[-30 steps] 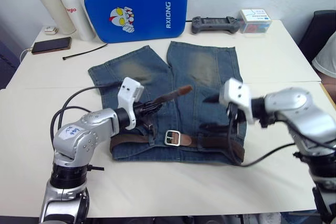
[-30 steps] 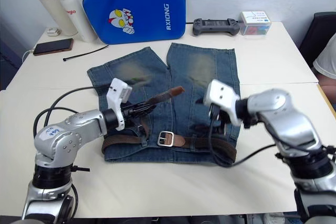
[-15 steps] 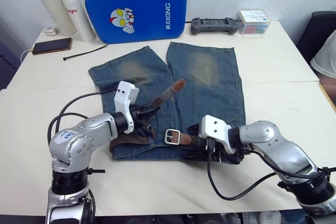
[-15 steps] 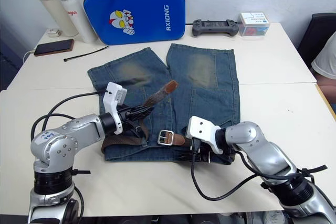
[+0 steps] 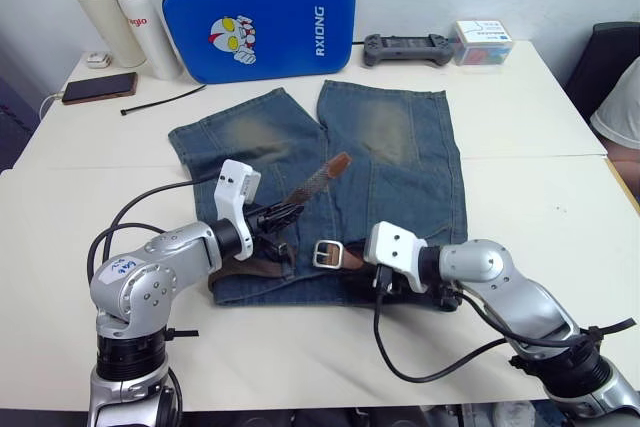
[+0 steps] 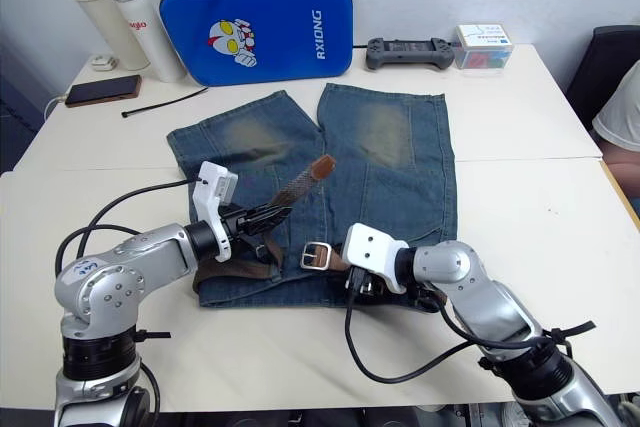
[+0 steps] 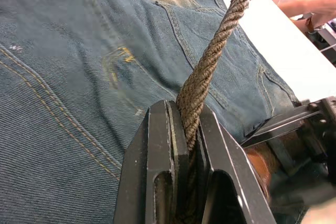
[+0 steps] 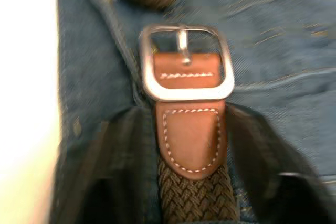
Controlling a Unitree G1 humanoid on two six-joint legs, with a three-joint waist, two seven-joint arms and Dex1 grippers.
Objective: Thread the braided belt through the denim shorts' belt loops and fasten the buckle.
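Two hands at work: both are on the braided belt (image 5: 255, 265), which lies along the waistband of the denim shorts (image 5: 385, 162) spread on the worktop (image 5: 540, 197)
Left hand (image 5: 285, 215): clamped on the belt's free end; in its wrist view the two black fingers (image 7: 160, 150) pinch the braid between them, and the strap rises up and away from the fingertips to the tan tip (image 5: 338, 161), held clear above the denim
Right hand (image 6: 352, 280): low on the waistband, its fingers straddling the strap just behind the buckle (image 8: 185, 61); the wrist view shows a dark finger on each side of the leather tab, but whether they press it or only bracket it cannot be told
Buckle: lies flat on the denim just ahead of the right hand's fingertips and just beside the left hand, prong resting over the frame, nothing through it yet
Belt loops: the strap seems to run under the waistband loops on both sides, though the loops themselves are too small to make out
Step in hand: judged to be the fastening; threading looks largely done and the two ends are brought near each other
Next move calls for: the right hand steadying the buckle while the left lowers the tan tip and feeds it through the frame; the stiff raised end needs lining up with the narrow opening
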